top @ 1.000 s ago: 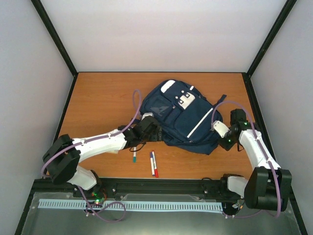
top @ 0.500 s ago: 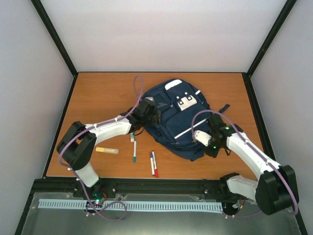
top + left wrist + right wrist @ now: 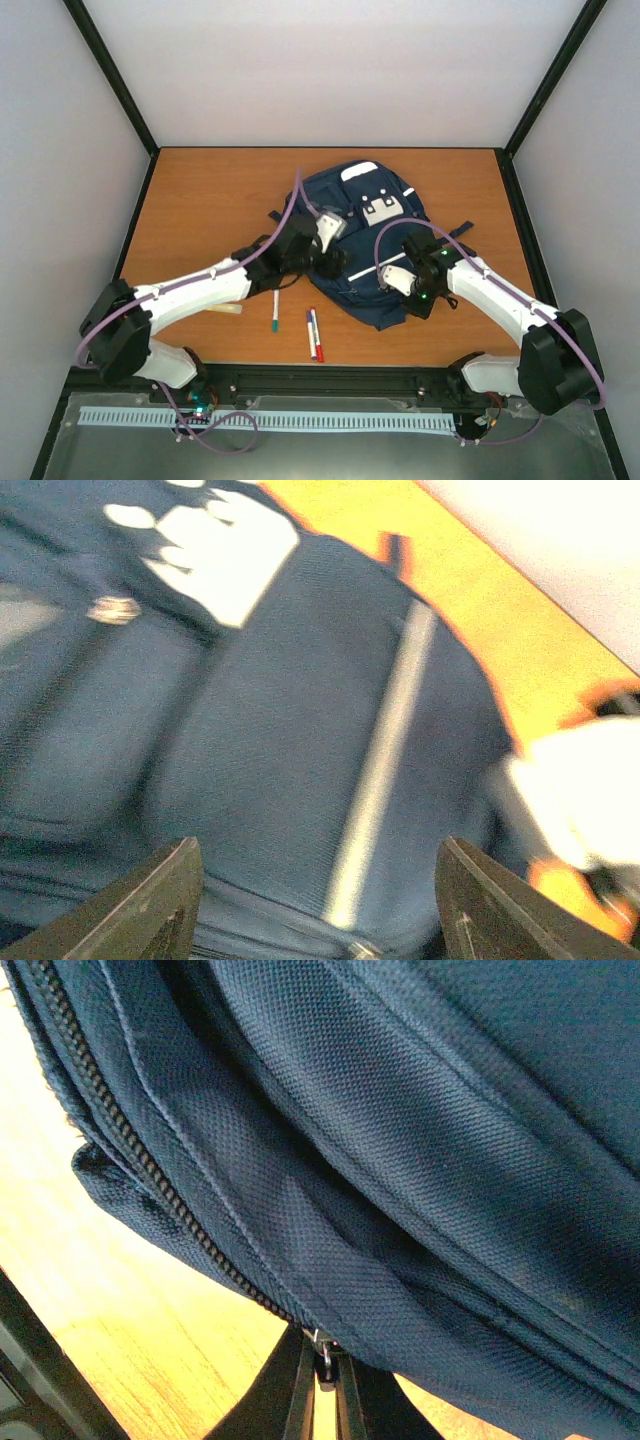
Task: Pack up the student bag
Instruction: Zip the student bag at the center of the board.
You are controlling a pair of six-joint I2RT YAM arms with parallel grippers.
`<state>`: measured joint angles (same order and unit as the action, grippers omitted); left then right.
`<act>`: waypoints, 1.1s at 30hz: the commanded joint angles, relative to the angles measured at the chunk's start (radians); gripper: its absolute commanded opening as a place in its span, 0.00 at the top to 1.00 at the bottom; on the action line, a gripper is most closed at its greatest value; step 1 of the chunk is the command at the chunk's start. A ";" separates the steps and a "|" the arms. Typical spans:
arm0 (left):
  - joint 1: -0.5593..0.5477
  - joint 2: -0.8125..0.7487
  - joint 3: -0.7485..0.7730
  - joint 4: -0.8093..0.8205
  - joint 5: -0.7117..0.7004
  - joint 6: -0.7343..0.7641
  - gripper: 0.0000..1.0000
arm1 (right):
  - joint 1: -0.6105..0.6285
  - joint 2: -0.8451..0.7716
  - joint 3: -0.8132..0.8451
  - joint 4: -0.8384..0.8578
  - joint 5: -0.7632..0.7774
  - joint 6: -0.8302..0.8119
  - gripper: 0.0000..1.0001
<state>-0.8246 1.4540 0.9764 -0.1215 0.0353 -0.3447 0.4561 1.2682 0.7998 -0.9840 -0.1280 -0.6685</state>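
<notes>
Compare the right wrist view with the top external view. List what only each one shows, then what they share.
Only the right wrist view: the zipper teeth up close, and the zipper pull pinched between the fingers of the right pincer.

Only the top external view: the whole student bag with its white patches, both arms, and the markers lying on the near side.

Both: navy bag fabric and the orange table.
</notes>
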 commanded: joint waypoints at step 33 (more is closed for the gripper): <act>-0.207 0.262 -0.226 0.616 0.353 0.327 0.61 | 0.013 0.066 0.121 -0.073 -0.128 0.068 0.97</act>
<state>-1.0016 1.7027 0.7139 0.4286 0.4103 -0.0685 0.4561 1.3293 0.8867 -1.0634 -0.2039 -0.6098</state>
